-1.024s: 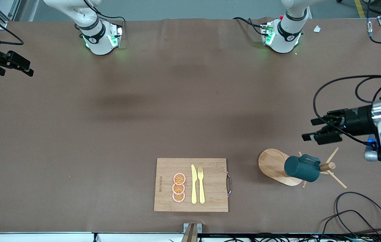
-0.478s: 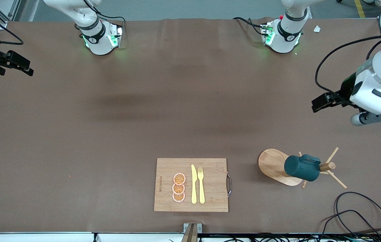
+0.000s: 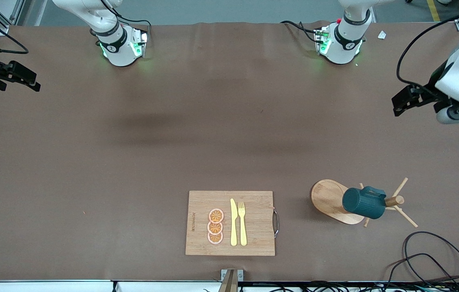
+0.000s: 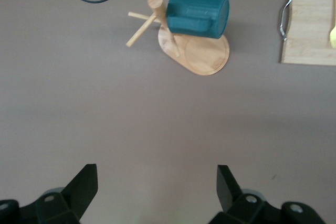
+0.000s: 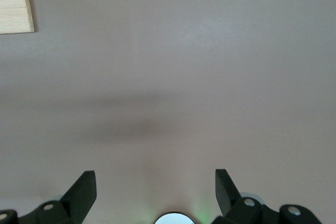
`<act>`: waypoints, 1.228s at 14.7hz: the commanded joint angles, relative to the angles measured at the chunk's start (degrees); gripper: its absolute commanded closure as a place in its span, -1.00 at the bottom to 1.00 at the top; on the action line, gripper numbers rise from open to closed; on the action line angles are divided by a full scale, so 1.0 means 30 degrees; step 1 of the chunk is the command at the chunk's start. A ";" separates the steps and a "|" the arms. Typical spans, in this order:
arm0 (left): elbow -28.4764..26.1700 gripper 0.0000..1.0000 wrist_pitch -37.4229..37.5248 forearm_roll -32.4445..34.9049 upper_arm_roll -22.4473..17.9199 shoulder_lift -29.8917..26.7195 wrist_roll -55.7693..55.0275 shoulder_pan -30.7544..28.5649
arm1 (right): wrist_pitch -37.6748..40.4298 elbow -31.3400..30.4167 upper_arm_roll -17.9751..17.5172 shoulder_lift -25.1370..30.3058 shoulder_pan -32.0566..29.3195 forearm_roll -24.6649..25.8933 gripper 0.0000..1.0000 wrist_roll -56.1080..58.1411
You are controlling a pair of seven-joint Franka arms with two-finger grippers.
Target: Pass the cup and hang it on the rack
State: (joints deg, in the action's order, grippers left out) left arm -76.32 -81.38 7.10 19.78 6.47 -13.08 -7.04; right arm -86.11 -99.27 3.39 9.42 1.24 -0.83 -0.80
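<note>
Teal cup (image 3: 363,203) hangs on our wooden rack (image 3: 336,201), clear of both jaws; left gripper (image 3: 402,102) and right gripper (image 3: 24,79) hover spread, empty, over the table (image 3: 172,142).

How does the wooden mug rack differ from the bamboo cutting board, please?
The mug rack has an oval base with a post and thin pegs; the cutting board is a flat rectangle with a metal handle. The rack carries the teal cup hung on a peg; the board bears orange slices, a yellow knife and fork. Both are light wood.
</note>
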 commanded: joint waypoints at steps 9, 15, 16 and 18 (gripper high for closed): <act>-0.3562 -1.00 0.0085 -0.2016 -0.4630 -0.2654 0.1283 0.2671 | 0.0138 -0.0043 -0.0223 0.0257 -0.0296 0.0070 -1.00 0.0209; -0.3533 -1.00 -0.0150 -0.2016 -0.4659 -0.2654 0.1545 0.2407 | 0.0138 -0.0014 -0.0252 0.0257 -0.0267 0.0070 -1.00 0.0209; -0.3533 -1.00 -0.0150 -0.2016 -0.4631 -0.2654 0.1692 0.2318 | 0.0138 -0.0014 -0.0252 0.0257 -0.0267 0.0070 -1.00 0.0209; -0.3533 -1.00 -0.0150 -0.2016 -0.4630 -0.2654 0.1781 0.2317 | 0.0138 -0.0014 -0.0252 0.0257 -0.0267 0.0070 -1.00 0.0209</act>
State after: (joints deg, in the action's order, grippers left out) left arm -85.49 -81.07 1.79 6.14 0.08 -9.00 0.19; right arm -86.08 -99.25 3.26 9.42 1.24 -0.83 -0.77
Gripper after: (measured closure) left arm 0.000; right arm 0.000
